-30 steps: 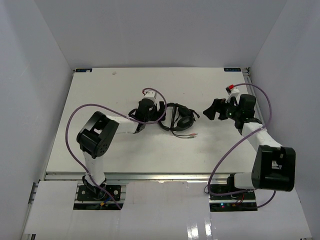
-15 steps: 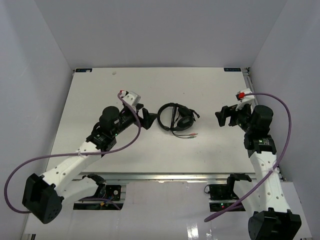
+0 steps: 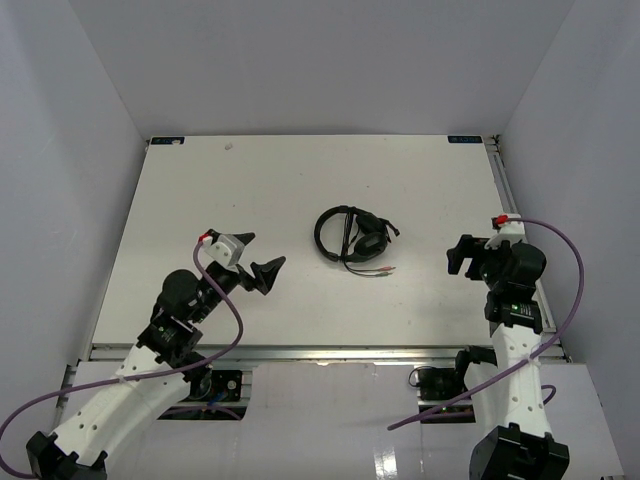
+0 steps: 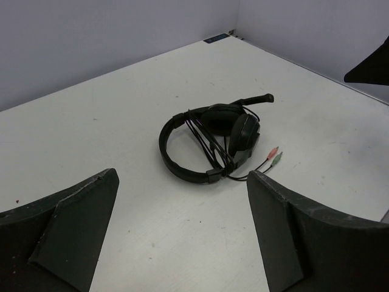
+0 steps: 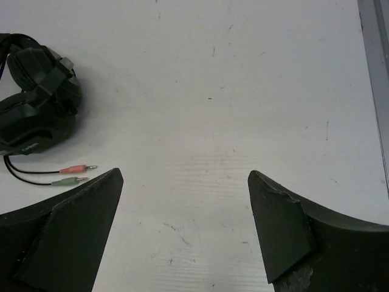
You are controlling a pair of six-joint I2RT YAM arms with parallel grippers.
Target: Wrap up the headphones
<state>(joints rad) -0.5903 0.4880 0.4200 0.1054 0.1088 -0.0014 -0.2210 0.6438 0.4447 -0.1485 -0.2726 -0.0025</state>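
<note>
The black headphones (image 3: 352,236) lie on the white table near its middle, the thin cable wound around the headband. They also show in the left wrist view (image 4: 209,137) and at the left edge of the right wrist view (image 5: 37,103). The pink plug (image 5: 75,168) and green plug (image 5: 68,180) stick out on the table beside the earcup. My left gripper (image 3: 257,260) is open and empty, to the left of the headphones. My right gripper (image 3: 459,257) is open and empty, to their right.
A metal rail (image 3: 320,352) runs along the table's near edge and another (image 3: 515,235) along its right edge. Grey walls (image 3: 60,170) close in the table on three sides. Purple robot cables (image 3: 560,300) loop by each arm.
</note>
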